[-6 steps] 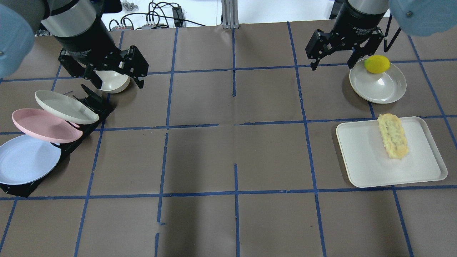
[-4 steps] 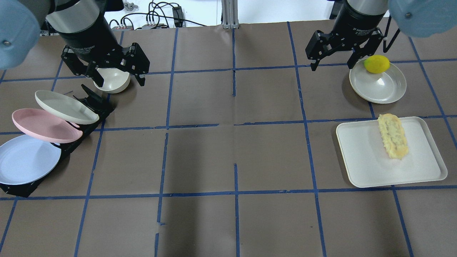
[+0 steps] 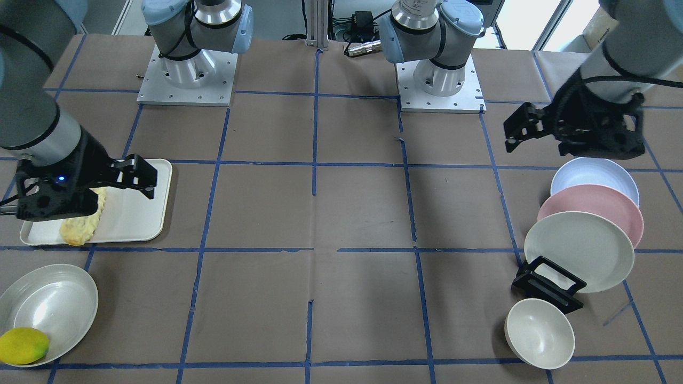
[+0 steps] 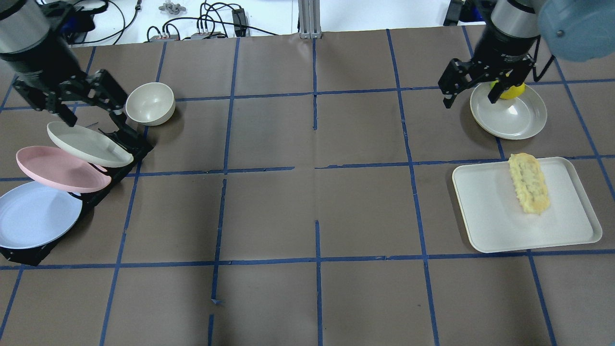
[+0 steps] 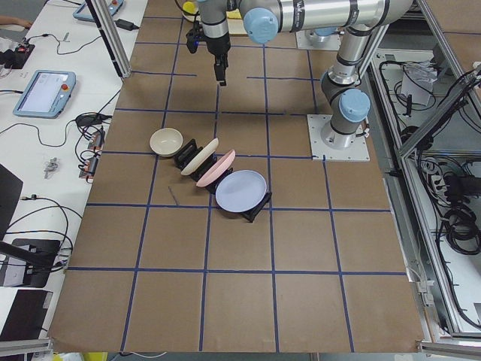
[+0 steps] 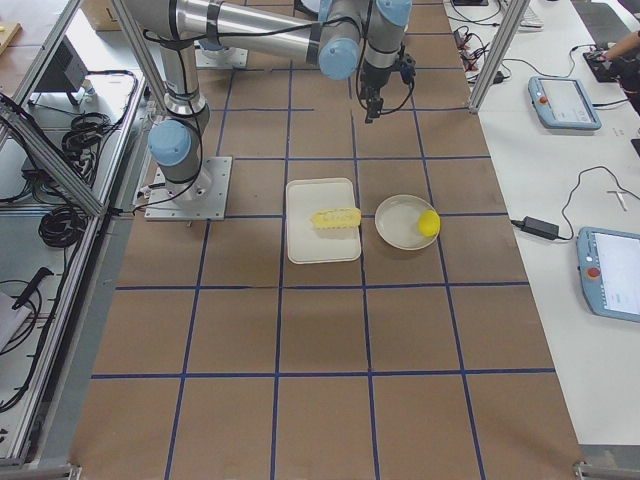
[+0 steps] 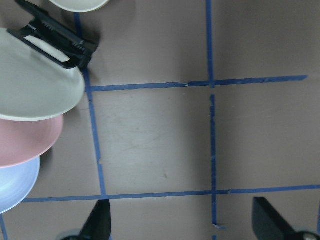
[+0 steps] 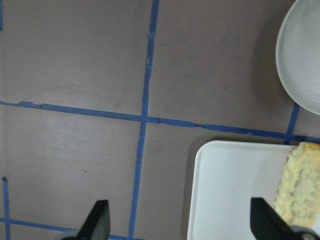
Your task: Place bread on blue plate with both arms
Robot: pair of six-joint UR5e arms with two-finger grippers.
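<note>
At tray (image 4: pixel 485 226) rim: bread (image 4: pixel 528 183); blue plate (image 4: pixel 33 214) racked; left fingers (image 7: pixel 100 222), right fingers (image 8: pixel 97 220) wide, empty.

Robotics laboratory. A tabletop (image 4: pixel 269 216) covered in brown paper is divided into squares by blue tape (image 4: pixel 314 86). The left arm (image 3: pixel 427 37) and the right arm (image 3: pixel 208 32) are bolted to it on metal base plates (image 3: pixel 155 89). Aluminium framing (image 6: pixel 497 52) is seen at the edges, and teach pendants (image 6: pixel 565 102) and loose cables (image 4: pixel 211 21) are laid on white side benches (image 6: pixel 570 180).
</note>
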